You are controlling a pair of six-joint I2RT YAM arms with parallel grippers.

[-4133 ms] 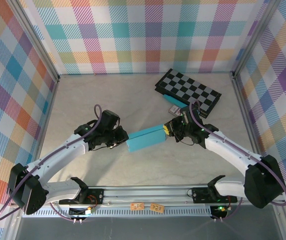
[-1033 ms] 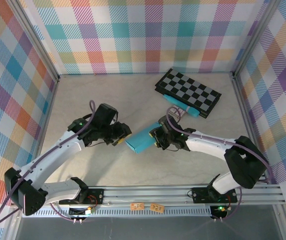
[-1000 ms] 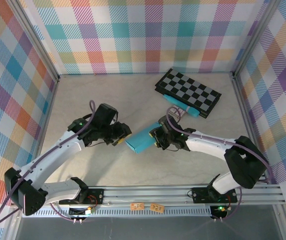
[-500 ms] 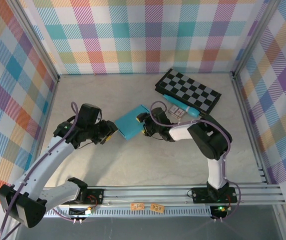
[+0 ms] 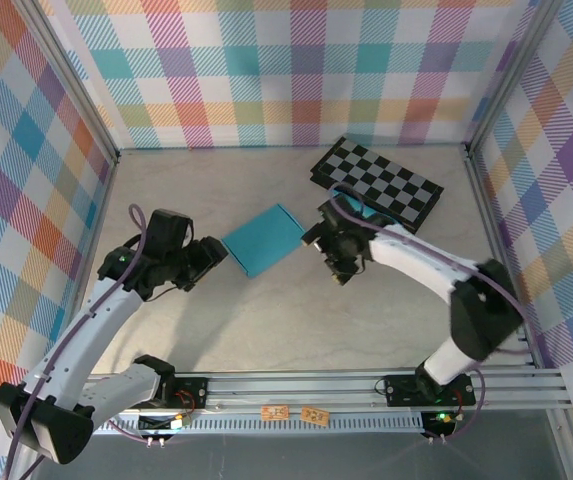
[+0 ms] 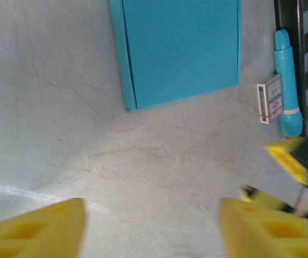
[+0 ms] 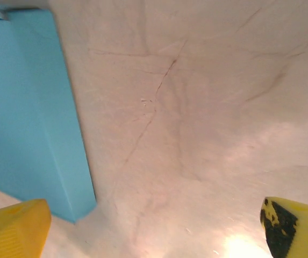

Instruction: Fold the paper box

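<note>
The paper box (image 5: 263,238) lies flat on the table as a closed teal rectangle, left of the middle, with nothing holding it. My left gripper (image 5: 209,258) stands open just off its left corner, and in the left wrist view the box (image 6: 180,48) lies ahead of the open left gripper (image 6: 151,231), whose yellow fingertips (image 6: 35,228) have bare table between them. My right gripper (image 5: 334,262) is open to the right of the box. In the right wrist view the box (image 7: 30,107) lies at the left, beside the open right gripper (image 7: 154,231).
A black-and-grey checkerboard (image 5: 378,183) lies at the back right. A slim teal tube (image 6: 285,102) and a small white card (image 6: 269,102) rest along its near edge. Plaid walls close in the table on three sides.
Both grippers have opened and let go of the box. It moved back and left with them, and now lies flat on the table. Both arms have drawn slightly away.
</note>
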